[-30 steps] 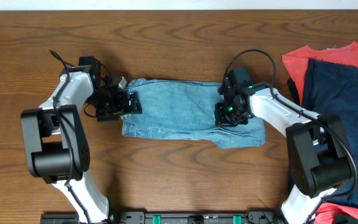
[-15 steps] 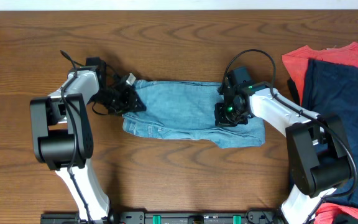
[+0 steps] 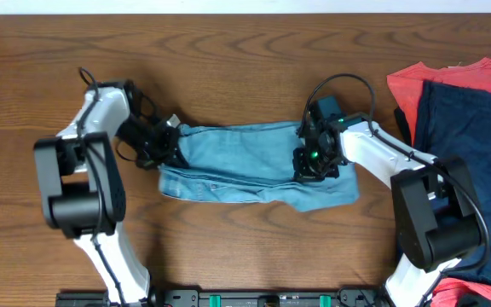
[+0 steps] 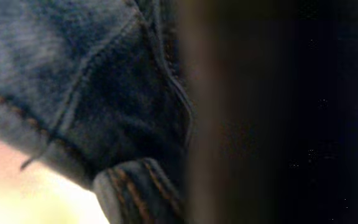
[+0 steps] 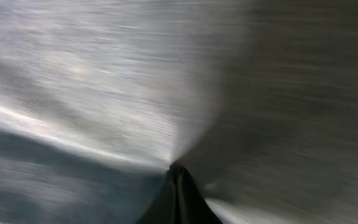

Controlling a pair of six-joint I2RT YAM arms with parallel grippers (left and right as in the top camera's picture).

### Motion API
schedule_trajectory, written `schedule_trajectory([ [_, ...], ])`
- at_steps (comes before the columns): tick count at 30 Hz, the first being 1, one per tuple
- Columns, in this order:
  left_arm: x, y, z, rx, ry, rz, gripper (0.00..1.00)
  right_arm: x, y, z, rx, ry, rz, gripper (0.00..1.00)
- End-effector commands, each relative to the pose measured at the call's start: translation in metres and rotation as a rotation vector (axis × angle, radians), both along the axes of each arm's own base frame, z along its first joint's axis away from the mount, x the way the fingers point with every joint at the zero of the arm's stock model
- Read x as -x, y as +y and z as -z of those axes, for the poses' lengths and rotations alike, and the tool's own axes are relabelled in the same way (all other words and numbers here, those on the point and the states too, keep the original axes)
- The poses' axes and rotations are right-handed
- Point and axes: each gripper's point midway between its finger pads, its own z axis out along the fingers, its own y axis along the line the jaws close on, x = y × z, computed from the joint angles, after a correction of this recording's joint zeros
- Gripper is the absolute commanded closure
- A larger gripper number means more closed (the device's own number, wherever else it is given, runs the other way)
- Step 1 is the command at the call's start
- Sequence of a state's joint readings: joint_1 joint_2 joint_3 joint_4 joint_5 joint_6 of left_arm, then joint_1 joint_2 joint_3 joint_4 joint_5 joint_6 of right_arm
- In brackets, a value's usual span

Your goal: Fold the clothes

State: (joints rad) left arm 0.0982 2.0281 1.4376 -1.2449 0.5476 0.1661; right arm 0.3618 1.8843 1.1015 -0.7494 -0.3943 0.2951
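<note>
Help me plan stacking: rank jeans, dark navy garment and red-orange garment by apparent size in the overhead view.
1. dark navy garment, cut off by the frame.
2. jeans.
3. red-orange garment, mostly hidden under it; true size unsure.

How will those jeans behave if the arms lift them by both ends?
Probably floppy: the jeans lie folded and rumpled between the left gripper and right gripper, so the middle would likely sag. Likely heavyish for cloth, given thick seams in the left wrist view. Unlikely to slip: fabric puckers to a pinch in the right wrist view.
</note>
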Motion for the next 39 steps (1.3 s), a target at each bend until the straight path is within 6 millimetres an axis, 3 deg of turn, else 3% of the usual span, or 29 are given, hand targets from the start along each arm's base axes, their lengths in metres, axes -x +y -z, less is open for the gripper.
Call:
schedule_trajectory([
  [1, -0.012, 0.052, -0.056, -0.259, -0.151, 0.036, 0.94, -0.002, -0.019, -0.009, 0.080, -0.073, -0.011, 0.97],
  [5, -0.013, 0.046, -0.096, -0.276, -0.263, 0.034, 0.94, -0.018, -0.014, -0.039, 0.036, -0.193, -0.004, 0.98],
  [10, -0.009, 0.026, -0.110, -0.274, -0.311, 0.080, 0.94, -0.030, -0.009, -0.053, 0.006, -0.245, 0.064, 0.99],
  [16, -0.009, 0.005, -0.107, -0.290, -0.318, 0.124, 0.94, -0.027, -0.005, -0.041, 0.017, -0.211, 0.060, 0.99],
  [20, -0.011, 0.008, -0.104, -0.410, -0.311, 0.117, 0.94, -0.021, -0.005, -0.023, 0.038, -0.153, 0.068, 0.99],
  [26, -0.012, -0.002, -0.104, -0.438, -0.325, 0.125, 0.94, -0.010, -0.009, 0.014, 0.086, -0.035, 0.096, 0.99],
  [29, -0.015, 0.009, -0.103, -0.502, -0.332, 0.131, 0.94, -0.007, -0.011, 0.022, 0.094, -0.012, 0.096, 0.99],
  [33, -0.017, 0.026, -0.103, -0.582, -0.330, 0.105, 0.94, -0.013, 0.003, 0.002, 0.008, -0.062, 0.043, 0.99],
  [39, -0.026, 0.045, -0.089, -0.647, -0.337, 0.055, 0.94, -0.037, 0.043, -0.060, -0.249, -0.242, -0.012, 0.99],
])
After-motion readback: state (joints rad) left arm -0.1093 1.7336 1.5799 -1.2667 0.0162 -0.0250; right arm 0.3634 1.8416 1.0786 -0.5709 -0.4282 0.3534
